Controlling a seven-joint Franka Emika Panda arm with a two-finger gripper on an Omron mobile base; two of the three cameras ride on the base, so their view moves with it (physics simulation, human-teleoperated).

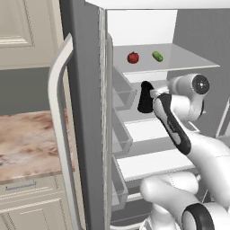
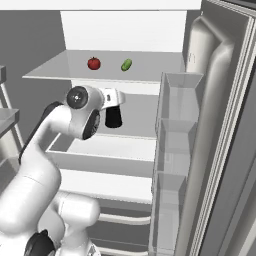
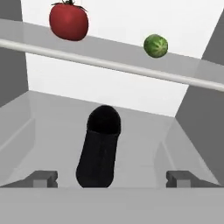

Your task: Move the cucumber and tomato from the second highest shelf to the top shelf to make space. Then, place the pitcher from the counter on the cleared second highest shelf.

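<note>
Currently the gripper [image 3: 112, 178] fingers are spread wide, flanking the pitcher [image 3: 99, 148] without gripping it; pitcher stands upright on the second highest shelf [image 2: 137, 122]. Tomato [image 2: 93, 63] and cucumber [image 2: 126, 64] sit on the top shelf [image 2: 165, 67] above the pitcher, apart from each other. I'd retreat straight back, level, so neither finger clips the pitcher.

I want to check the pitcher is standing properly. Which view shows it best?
The left base view: the pitcher stands upright on the second highest shelf. The right base view has the arm overlapping it; the hand view foreshortens it.
</note>
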